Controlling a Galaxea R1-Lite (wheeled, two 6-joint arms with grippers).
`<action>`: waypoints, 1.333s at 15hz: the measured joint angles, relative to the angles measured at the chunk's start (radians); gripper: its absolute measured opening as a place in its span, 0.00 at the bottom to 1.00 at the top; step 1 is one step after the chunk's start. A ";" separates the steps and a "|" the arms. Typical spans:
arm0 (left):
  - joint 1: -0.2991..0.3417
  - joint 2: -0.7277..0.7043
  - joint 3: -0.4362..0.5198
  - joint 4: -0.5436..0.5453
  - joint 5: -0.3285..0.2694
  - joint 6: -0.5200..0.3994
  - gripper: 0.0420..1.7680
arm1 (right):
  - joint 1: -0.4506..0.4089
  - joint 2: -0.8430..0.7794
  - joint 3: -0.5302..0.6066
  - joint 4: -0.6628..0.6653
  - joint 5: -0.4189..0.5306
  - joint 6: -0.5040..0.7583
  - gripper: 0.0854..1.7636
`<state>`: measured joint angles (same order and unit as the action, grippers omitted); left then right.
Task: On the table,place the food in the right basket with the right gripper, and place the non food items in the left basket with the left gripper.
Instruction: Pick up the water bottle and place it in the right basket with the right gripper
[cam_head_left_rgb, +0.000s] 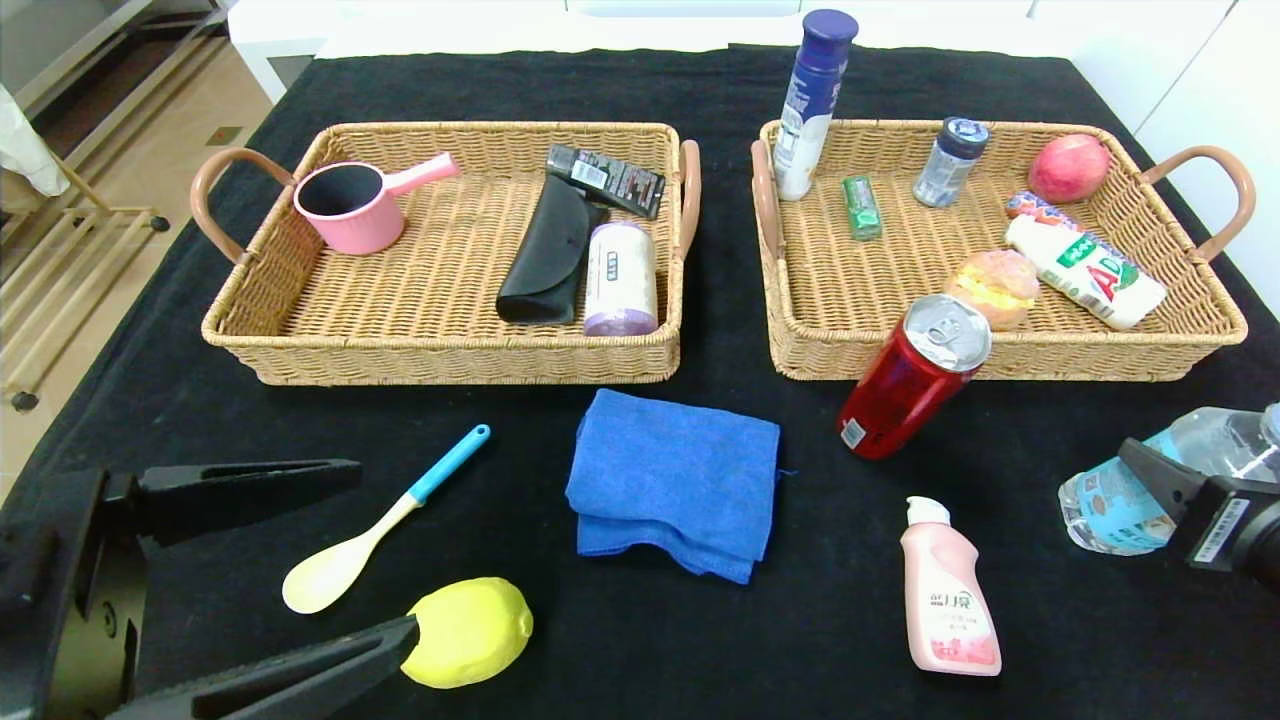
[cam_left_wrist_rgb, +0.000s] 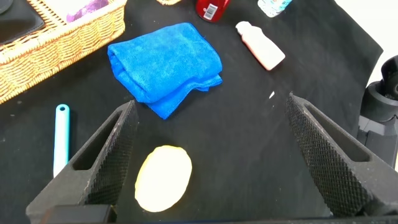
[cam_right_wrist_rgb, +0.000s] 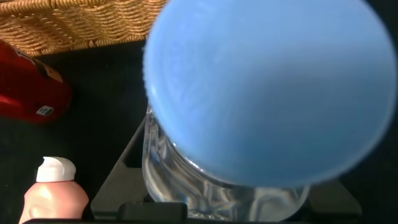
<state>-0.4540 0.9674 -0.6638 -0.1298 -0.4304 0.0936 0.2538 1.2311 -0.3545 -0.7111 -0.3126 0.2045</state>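
The left gripper (cam_head_left_rgb: 385, 545) was matte black, with long tapered fingers (cam_left_wrist_rgb: 323, 149) faced in dimpled pads. The right gripper (cam_head_left_rgb: 1165, 485) was black too and carried a white barcode label.

Red can (cam_head_left_rgb: 912, 378), yellow lemon (cam_head_left_rgb: 468, 632), blue cloth (cam_head_left_rgb: 674, 484), pink bottle (cam_head_left_rgb: 946, 596), tan woven baskets (cam_head_left_rgb: 440, 355)

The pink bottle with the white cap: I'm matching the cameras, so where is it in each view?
Head view: pink bottle lies on the table right of the blue cloth.
Left wrist view: beyond the cloth, beside the red can.
Right wrist view: in a corner, near the red can.
Shared landmark: the red can.
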 joint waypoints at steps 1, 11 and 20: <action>0.000 -0.001 0.000 0.000 0.000 0.001 0.97 | 0.000 0.000 0.001 0.000 0.000 0.000 0.53; 0.001 -0.014 0.001 -0.011 0.000 0.001 0.97 | 0.004 -0.128 -0.109 0.222 0.014 -0.031 0.52; 0.001 -0.017 0.000 -0.010 0.000 0.001 0.97 | 0.030 -0.068 -0.506 0.380 0.060 -0.060 0.52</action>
<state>-0.4532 0.9506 -0.6643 -0.1398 -0.4300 0.0947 0.2838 1.1632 -0.8602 -0.3309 -0.2530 0.1447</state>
